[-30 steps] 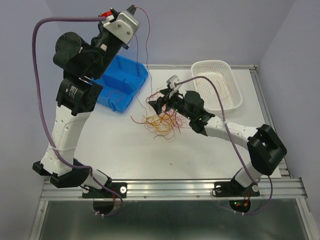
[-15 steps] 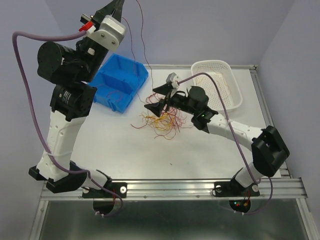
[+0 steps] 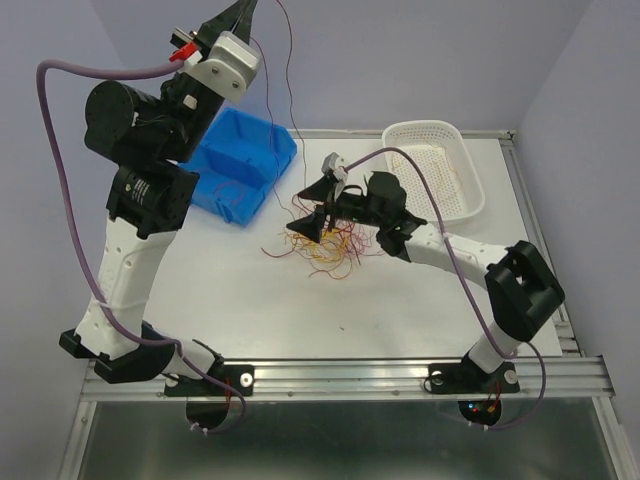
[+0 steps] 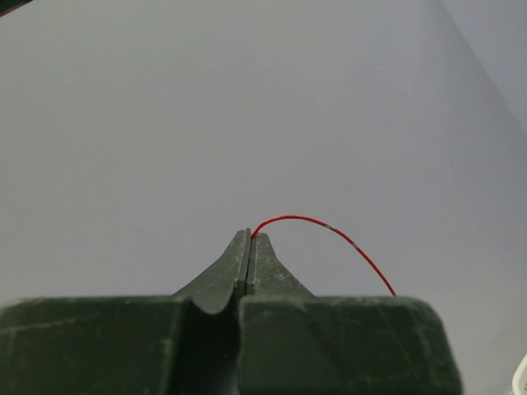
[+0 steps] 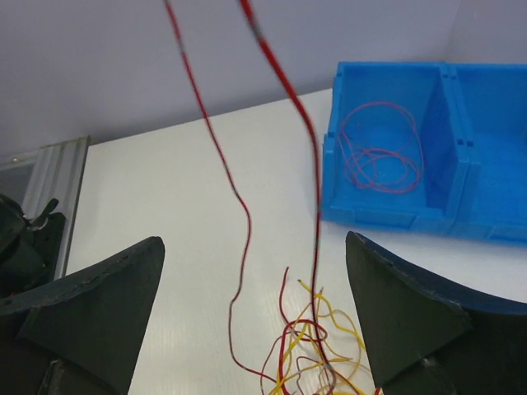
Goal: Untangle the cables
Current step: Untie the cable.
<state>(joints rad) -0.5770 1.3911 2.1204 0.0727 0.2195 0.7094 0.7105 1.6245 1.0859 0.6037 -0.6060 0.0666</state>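
The cables lie as a tangle of thin red and yellow strands in the middle of the white table. My left gripper is raised high at the top left, shut on one red cable that hangs from it down to the tangle. The left wrist view shows that cable arching out of the closed tips. My right gripper hovers wide open well above the tangle's left part. In the right wrist view two slack red strands rise between its fingers, touching neither.
A blue bin stands at the back left, with red cables coiled in one compartment. A white perforated basket sits at the back right. The purple arm hoses loop beside both arms.
The left arm swung up and slightly left, the red cable still hanging slack. The right gripper opened wider and shifted a little left over the tangle.
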